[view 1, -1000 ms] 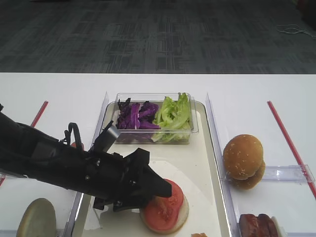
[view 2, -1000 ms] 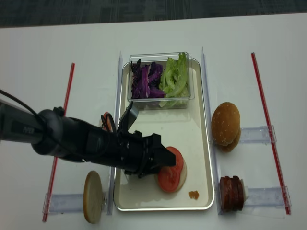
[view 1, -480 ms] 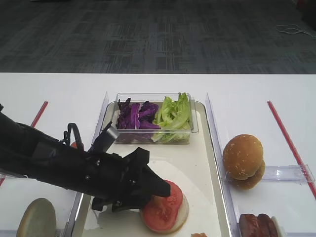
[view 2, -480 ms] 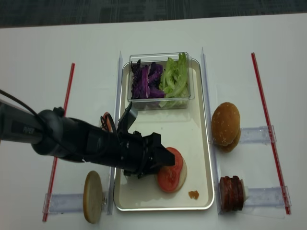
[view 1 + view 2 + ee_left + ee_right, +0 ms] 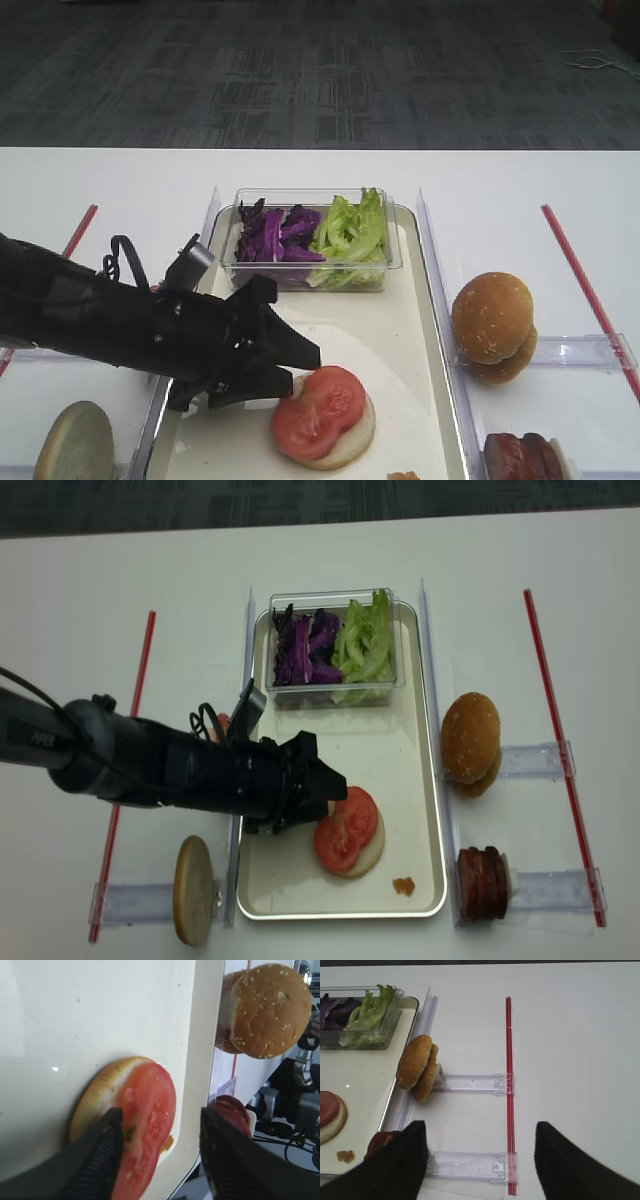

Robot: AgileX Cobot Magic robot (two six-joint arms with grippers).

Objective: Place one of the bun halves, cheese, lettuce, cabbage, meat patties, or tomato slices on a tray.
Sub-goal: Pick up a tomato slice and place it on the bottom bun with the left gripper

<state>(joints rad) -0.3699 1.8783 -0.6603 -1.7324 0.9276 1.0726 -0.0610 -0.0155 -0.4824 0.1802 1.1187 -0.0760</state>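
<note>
On the tray [image 5: 415, 780], toward 6 o'clock, a tomato slice [image 5: 344, 830] lies on a bun half [image 5: 370, 848]. L gripper [image 5: 325, 792] at its 9–10 o'clock, fingers spread, holding nothing, prob. just let go. R gripper [image 5: 480, 1160] spread too, idle over table.

Bright even overhead light, glare on the tray [image 5: 432, 330], close-ups soft.

Tomato [image 5: 318, 410] red, on cream bun [image 5: 352, 441]. Cabbage [image 5: 273, 234] purple, lettuce [image 5: 352, 232] light green. Tray [image 5: 395, 330] off-white. Sesame bun [image 5: 492, 316] golden-brown, 3 o'clock. Gripper [image 5: 285, 365] black.
</note>
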